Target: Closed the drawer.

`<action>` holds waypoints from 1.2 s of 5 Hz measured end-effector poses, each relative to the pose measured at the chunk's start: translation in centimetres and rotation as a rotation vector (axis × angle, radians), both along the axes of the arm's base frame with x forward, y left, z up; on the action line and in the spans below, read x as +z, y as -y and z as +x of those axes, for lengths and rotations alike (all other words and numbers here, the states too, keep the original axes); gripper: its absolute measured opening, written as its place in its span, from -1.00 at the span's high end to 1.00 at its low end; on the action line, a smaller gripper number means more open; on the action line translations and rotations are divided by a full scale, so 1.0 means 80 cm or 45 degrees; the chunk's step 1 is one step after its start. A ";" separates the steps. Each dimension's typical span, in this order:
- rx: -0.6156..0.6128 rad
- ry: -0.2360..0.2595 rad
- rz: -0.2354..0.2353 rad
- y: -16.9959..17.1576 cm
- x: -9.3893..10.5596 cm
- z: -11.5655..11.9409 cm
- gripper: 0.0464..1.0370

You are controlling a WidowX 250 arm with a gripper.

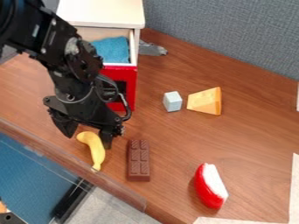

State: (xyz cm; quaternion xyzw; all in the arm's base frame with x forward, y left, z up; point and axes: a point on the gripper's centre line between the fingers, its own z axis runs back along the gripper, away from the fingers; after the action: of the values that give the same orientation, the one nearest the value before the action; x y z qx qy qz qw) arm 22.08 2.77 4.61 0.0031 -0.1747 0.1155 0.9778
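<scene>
Open drawer (133,50), with the gripper (88,132) at its front side

The drawer lies behind the gripper, slightly right in the view, pulled out from the white cabinet (102,12), with a blue cloth (114,50) inside. The gripper hangs low over the desk (175,144), its fingers wide apart near the upper end of the banana (93,146); if they touch it, I cannot tell. Probably it is placed in front because closing needs a push backward, and the banana lies there only by chance
</scene>
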 end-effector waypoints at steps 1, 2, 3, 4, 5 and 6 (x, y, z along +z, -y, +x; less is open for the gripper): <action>0.041 -0.022 -0.006 -0.002 -0.009 0.003 -0.93; 0.077 -0.043 -0.004 -0.005 -0.017 0.008 -0.93; 0.099 -0.036 0.000 -0.008 -0.018 0.020 -0.93; 0.127 0.019 -0.002 -0.017 -0.006 0.041 -0.93; 0.143 0.037 0.002 -0.026 0.002 0.054 -0.93; 0.162 0.044 0.015 -0.038 0.005 0.064 -0.93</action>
State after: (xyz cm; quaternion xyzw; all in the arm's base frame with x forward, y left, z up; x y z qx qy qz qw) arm 27.23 5.79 4.99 0.0179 -0.1916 0.1764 0.9653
